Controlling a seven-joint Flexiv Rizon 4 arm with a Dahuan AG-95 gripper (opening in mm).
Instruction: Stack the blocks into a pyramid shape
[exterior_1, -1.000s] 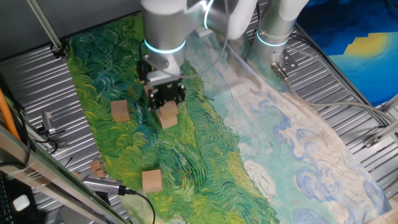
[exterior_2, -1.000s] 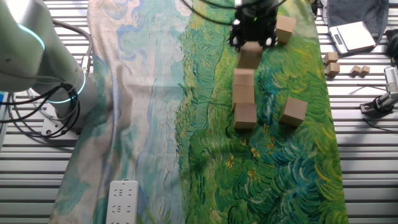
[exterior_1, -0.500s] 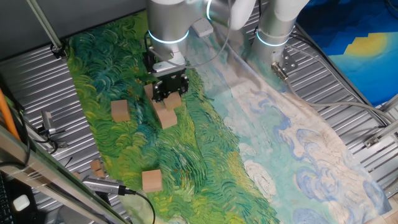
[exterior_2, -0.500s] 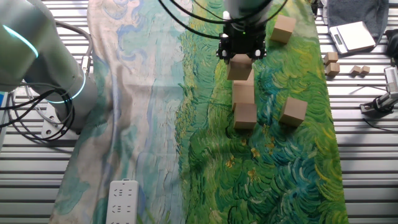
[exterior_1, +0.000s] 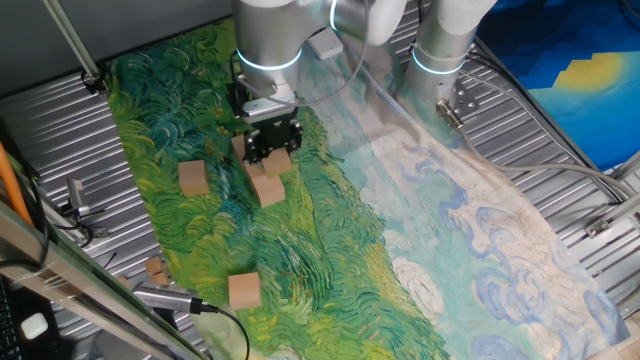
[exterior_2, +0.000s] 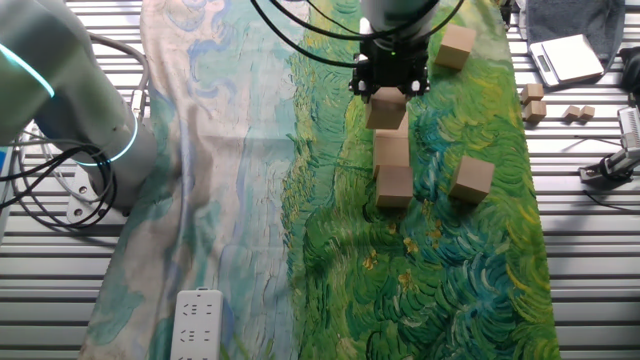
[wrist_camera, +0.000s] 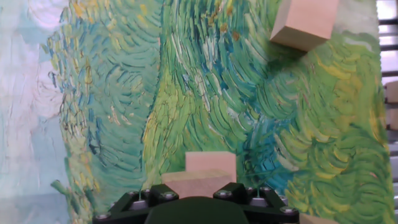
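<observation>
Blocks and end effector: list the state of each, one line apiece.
End effector: shut on a cube.
Held light tan wooden cube: gripped, over one end of the row.
Row of light tan wooden cubes: flat on the green painted cloth, touching, partly hidden by the held cube.
Loose tan cube beside the row: on the cloth, apart, turned askew.
Loose tan cube beyond the end effector: on the cloth, alone.

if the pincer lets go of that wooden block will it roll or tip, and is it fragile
The block in the pincer looks like a flat-faced cube, so it will probably sit rather than roll. It appears to be solid plain wood, likely stiff, not fragile and fairly light. Set off-centre on the row below, it might tip.
</observation>
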